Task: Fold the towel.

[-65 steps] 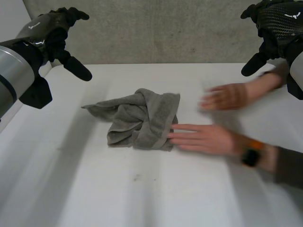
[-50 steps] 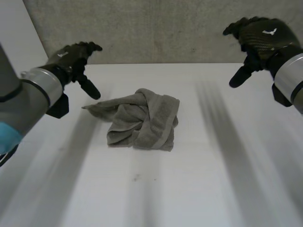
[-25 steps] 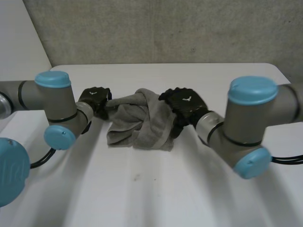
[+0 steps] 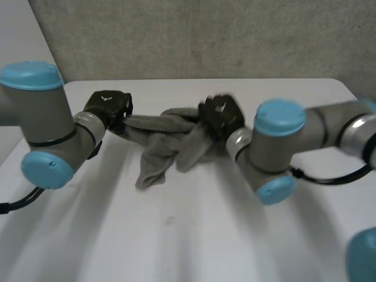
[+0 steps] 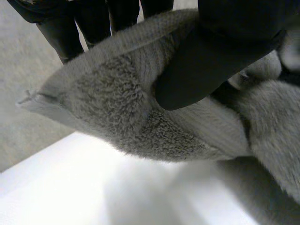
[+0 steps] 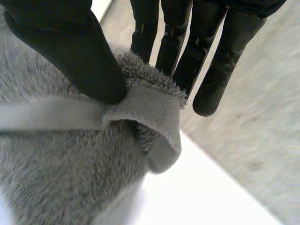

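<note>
Partly aloft, grey towel (image 4: 164, 153), left hand (image 4: 107, 107) fingers pinching one end, right hand (image 4: 220, 114) fingers pinching the other.

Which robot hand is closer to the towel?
Neither, it's a tie: both are holding it. The left hand pinches one end of the towel between thumb and fingers. The right hand pinches the other end. The middle hangs down between them.
</note>
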`<state>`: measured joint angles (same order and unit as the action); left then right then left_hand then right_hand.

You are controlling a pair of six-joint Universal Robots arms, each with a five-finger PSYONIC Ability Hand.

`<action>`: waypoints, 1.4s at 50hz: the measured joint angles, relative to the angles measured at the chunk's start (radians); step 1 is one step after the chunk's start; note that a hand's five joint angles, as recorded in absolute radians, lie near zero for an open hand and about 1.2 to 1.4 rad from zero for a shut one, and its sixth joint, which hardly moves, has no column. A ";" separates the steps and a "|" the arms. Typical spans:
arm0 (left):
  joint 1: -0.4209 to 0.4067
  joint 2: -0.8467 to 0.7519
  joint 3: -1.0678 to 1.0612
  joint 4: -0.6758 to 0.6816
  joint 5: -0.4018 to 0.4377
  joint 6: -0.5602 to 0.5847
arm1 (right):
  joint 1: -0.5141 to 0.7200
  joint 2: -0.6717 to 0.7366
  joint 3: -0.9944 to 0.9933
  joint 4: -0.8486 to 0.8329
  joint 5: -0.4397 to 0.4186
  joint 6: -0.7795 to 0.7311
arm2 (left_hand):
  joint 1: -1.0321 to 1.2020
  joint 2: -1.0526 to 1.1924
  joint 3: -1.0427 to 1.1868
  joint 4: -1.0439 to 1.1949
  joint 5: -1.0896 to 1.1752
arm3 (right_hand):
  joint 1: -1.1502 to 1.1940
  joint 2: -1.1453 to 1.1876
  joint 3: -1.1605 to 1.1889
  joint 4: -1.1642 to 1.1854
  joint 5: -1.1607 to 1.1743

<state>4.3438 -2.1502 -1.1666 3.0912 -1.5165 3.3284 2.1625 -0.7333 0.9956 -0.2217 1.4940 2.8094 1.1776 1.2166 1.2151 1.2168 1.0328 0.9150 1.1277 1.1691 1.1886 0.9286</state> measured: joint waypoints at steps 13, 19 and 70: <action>-0.008 0.503 -0.261 -0.045 0.006 -0.037 | -0.218 -0.391 0.006 0.262 -0.057 0.130 | 0.005 0.000 0.001 0.000 0.003 | 0.000 0.016 0.011 0.004 0.019; -0.015 0.633 -0.316 -0.042 0.013 -0.095 | -0.274 -0.378 -0.066 0.367 -0.109 0.186 | 0.010 0.000 0.001 0.000 0.005 | 0.000 0.025 0.016 0.004 0.020; -0.096 0.440 -0.439 -0.040 -0.001 -0.102 | -0.144 0.035 0.087 0.181 -0.330 -0.654 | 0.010 0.001 0.001 0.001 0.005 | -0.189 -0.273 -0.323 -0.356 -0.323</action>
<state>4.2474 -1.7104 -1.6056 3.0515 -1.5171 3.2259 2.0183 -0.6986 1.0822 -0.0411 1.1638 2.1553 1.1871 1.2174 1.2160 1.2174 1.0377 0.7261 0.8546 0.8464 0.8323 0.6059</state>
